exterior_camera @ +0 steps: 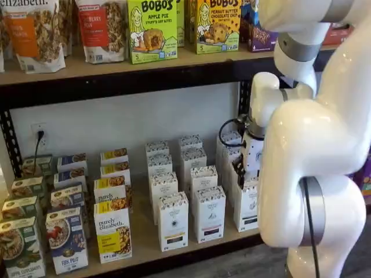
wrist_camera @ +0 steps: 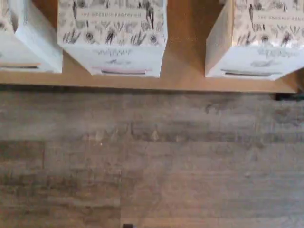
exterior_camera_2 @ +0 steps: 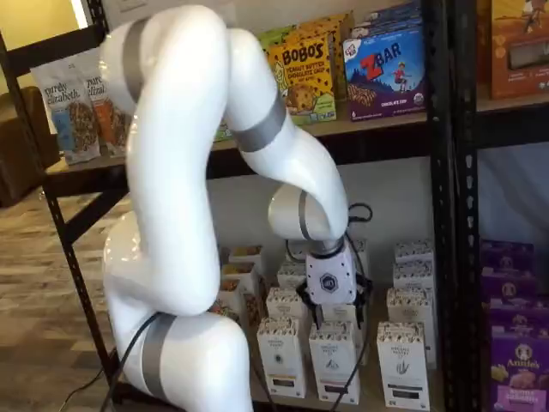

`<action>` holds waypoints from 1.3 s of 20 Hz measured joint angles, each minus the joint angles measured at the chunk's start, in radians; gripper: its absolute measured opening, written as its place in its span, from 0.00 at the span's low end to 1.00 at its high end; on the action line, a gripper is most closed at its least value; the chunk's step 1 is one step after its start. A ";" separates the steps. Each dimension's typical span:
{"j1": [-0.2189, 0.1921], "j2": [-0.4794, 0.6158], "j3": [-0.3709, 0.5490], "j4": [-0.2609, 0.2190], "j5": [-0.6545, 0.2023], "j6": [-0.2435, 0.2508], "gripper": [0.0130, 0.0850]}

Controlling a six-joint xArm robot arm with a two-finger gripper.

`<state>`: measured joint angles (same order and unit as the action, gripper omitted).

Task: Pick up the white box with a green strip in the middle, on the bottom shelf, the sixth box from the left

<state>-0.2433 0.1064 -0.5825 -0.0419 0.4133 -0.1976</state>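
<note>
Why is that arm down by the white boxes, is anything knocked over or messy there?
Nothing stands out. The white cartons on the bottom shelf stand upright in tidy rows, none tipped or crushed. The tool hangs among them; its fingers are visible.

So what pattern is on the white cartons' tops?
Black plant sketches on white carton tops, clearest in the wrist view.

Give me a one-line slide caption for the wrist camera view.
Wrist view over the bottom shelf: three white botanical-print cartons stand at its front edge, wood-look floor below.
</note>
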 joint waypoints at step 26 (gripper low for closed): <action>-0.058 0.645 -0.639 -0.101 -0.036 0.036 1.00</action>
<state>-0.3010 0.7514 -1.2213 -0.1432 0.3776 -0.1616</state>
